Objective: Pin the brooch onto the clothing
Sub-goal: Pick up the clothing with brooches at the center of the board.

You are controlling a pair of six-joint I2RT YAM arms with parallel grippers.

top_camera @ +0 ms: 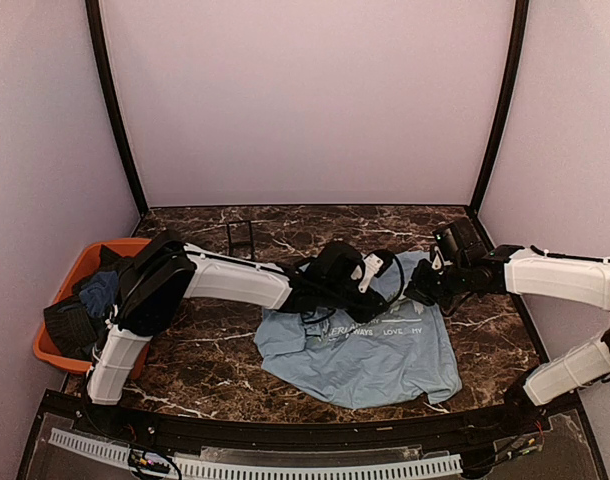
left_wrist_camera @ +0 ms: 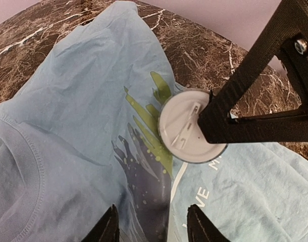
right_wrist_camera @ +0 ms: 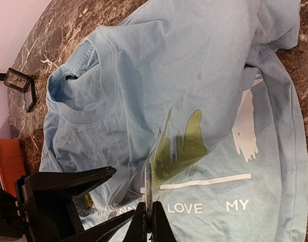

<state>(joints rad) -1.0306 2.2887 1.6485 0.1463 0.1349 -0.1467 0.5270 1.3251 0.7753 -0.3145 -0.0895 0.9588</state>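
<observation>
Seen from the left wrist, the brooch (left_wrist_camera: 183,128) shows its full face: a pale, round disc with a slim bar across it. The black fingers of the right tool (left_wrist_camera: 208,115) pinch its right rim and are clamped tight on it. The disc sits over the clothing (left_wrist_camera: 78,101), a light blue T-shirt spread on the dark marble bench (left_wrist_camera: 38,30). It is at the spot where a green and dark-blue splash print meets white lettering; whether it touches the fabric cannot be told. The left tool (left_wrist_camera: 153,226) lies at the bottom of this view, below the brooch. Its two fingers are parted with only shirt fabric showing between them, apart from the disc.

The right wrist camera gives what that view cannot. Here the brooch is edge-on, a thin grey sliver rising straight from the right tool's closed fingertips, just above a white line and the words "LOVE MY". The left tool appears here as a black wedge just left of the right tool. Beyond the shirt's collar, a small black-framed case (right_wrist_camera: 18,83) lies on the bench.

Only the overhead view takes in both arms, their tools meeting over the upper part of the shirt. There the brooch is too small to pick out. An orange basket (top_camera: 83,268) of dark garments sits well to the left of the left tool.
</observation>
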